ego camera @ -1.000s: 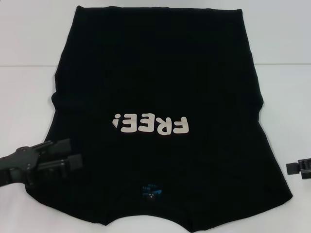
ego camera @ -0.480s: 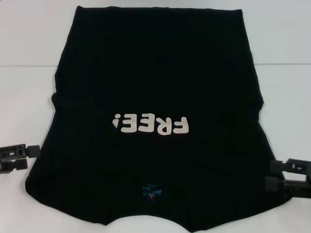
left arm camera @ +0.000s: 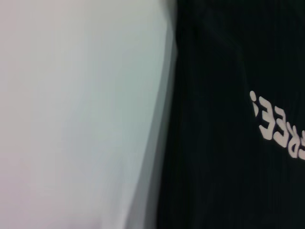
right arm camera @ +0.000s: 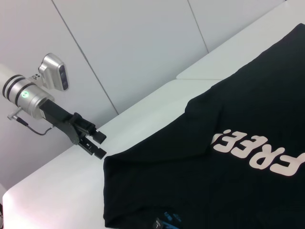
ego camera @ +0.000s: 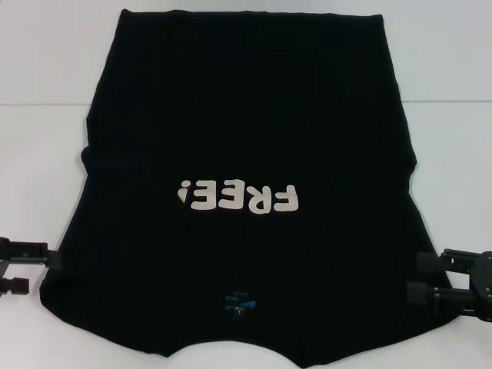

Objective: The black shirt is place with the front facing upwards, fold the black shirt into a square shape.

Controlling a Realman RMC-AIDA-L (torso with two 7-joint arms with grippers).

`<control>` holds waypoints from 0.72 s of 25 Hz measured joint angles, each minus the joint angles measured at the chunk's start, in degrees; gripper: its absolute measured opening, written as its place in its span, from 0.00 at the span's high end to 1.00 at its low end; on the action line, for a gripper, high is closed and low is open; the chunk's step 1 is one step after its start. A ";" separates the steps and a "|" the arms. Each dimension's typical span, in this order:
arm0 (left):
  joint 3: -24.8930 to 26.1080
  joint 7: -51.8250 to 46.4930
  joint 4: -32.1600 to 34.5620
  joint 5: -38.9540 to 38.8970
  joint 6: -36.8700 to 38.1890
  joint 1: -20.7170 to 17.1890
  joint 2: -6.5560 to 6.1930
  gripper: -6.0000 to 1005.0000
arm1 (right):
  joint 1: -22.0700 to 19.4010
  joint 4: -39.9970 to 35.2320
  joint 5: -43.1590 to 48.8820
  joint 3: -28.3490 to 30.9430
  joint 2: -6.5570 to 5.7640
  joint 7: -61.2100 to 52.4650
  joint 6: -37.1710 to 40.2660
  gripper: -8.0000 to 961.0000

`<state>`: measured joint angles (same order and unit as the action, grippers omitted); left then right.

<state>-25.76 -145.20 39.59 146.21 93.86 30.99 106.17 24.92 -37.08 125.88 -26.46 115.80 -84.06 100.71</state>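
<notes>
Lying flat and front up on the white bench (ego camera: 461,77), the shirt (ego camera: 246,115) spreads across most of the head view, plain black cloth with its hem at the far side and its collar at the near edge, toward the robot. Cream block letters (ego camera: 238,197) reading "FREE!" sit across the chest and appear upside down from the head camera, and a small blue label (ego camera: 239,301) shows at the neck just below them. The cloth widens from the hem down to the shoulders, with a slight bulge on the left edge near mid-height and no sleeve spread out to either side. The left tool (ego camera: 31,265) sits low at the shirt's left shoulder corner, its two black fingers (ego camera: 54,261) apart and pointing inward, just beside the cloth edge; whether they touch it cannot be told. The right tool (ego camera: 430,278) sits at the opposite shoulder corner, its fingers likewise spread one above the other, tips inside the edge, over the cloth. From the right wrist view the left tool (right arm camera: 95,143) shows as parted fingers right at the shirt's corner, on the bench.
</notes>
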 joint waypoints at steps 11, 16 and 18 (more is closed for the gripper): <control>-2.03 0.73 0.42 2.04 -2.83 0.76 1.74 0.12 | -0.12 0.07 -0.19 0.29 -0.01 -0.27 0.00 0.17; -4.36 0.72 0.56 2.03 -4.14 0.96 2.39 0.13 | -0.06 0.09 -0.19 0.28 -0.04 -0.46 0.15 0.17; -4.38 0.71 0.68 1.88 -4.30 0.97 2.54 0.14 | -0.07 0.09 -0.23 0.29 -0.05 -0.48 0.20 0.17</control>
<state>-30.13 -144.48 40.27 148.09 89.57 31.96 108.71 24.85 -37.00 125.65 -26.18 115.75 -84.54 100.91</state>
